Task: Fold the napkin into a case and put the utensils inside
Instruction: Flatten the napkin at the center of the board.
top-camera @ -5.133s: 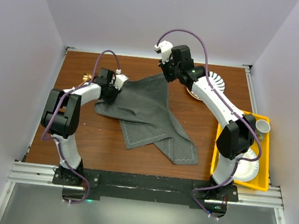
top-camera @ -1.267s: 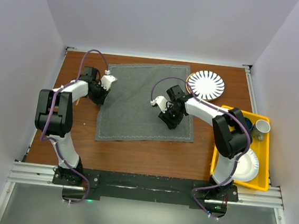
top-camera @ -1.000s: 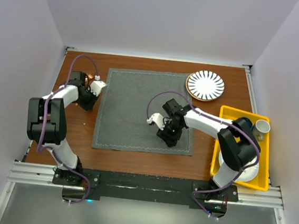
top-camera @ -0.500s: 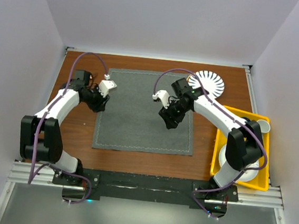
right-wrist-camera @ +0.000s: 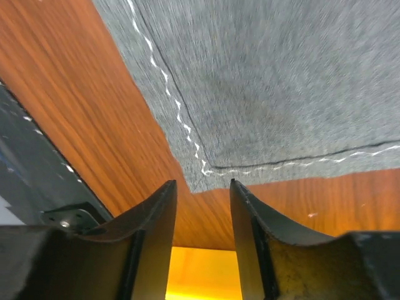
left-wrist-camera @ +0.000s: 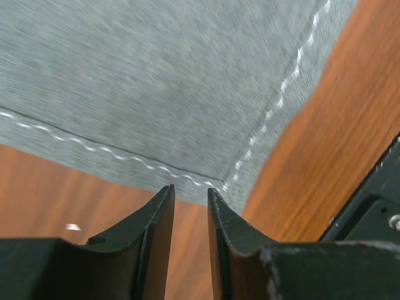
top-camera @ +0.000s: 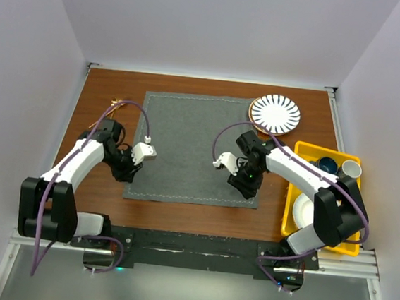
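Over near napkin (top-camera: 193, 149) corners, left gripper (left-wrist-camera: 190, 189) and right gripper (right-wrist-camera: 202, 182), narrowly parted, empty.

Striped plate (top-camera: 276, 115) far-R on wood worktop (top-camera: 179, 215); yellow tray (top-camera: 339, 248) at R edge w/ white cup (top-camera: 351, 169), dark mug (top-camera: 324, 164).

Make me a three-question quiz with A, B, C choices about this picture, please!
1. Where is the striped plate, relative to the napkin? A its middle; B its far right corner; C its near left corner.
2. What colour is the tray? A yellow; B green; C blue.
3. How does the napkin lie? A bunched up; B folded into a strip; C spread flat.
Answers: B, the plate sits at that corner; A, it is bright yellow; C, all four hems lie straight.
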Robot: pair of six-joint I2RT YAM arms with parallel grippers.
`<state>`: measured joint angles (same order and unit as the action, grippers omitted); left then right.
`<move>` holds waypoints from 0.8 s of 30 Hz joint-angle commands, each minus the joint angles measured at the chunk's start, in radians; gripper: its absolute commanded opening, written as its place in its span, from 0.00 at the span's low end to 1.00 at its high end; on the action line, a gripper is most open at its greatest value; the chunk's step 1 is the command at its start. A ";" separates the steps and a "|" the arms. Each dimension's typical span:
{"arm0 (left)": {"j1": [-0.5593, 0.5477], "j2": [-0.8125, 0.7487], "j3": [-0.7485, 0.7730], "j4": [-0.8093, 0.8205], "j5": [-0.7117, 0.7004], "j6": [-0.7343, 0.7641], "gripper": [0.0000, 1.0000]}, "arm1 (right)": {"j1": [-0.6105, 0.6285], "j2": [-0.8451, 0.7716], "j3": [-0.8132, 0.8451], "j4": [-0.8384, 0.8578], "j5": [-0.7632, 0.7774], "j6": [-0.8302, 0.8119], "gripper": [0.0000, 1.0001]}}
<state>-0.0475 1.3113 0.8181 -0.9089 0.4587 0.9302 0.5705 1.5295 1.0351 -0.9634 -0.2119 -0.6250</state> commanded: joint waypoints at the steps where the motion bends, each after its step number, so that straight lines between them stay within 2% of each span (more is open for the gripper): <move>1: -0.002 -0.001 -0.062 0.042 -0.043 0.045 0.31 | 0.005 0.062 -0.039 0.109 0.098 -0.013 0.38; 2: -0.002 0.008 -0.069 0.063 -0.048 0.048 0.31 | 0.006 0.082 -0.044 0.139 0.123 -0.013 0.31; 5: -0.002 0.023 -0.102 0.077 -0.058 0.071 0.31 | 0.005 0.132 -0.070 0.187 0.149 -0.005 0.25; 9: -0.002 0.014 -0.137 0.080 -0.074 0.094 0.30 | 0.012 0.141 -0.125 0.209 0.180 -0.002 0.23; 13: -0.002 0.014 -0.213 0.114 -0.171 0.117 0.28 | 0.023 0.129 -0.181 0.224 0.210 -0.019 0.23; 18: 0.009 0.009 -0.286 0.165 -0.279 0.154 0.19 | 0.023 0.101 -0.201 0.203 0.236 -0.035 0.22; 24: 0.087 -0.015 -0.307 0.102 -0.319 0.240 0.13 | 0.089 0.054 -0.205 0.163 0.218 -0.035 0.23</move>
<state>-0.0261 1.2572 0.5964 -0.7712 0.3321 1.0679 0.6170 1.5860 0.8783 -0.7589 -0.0116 -0.6453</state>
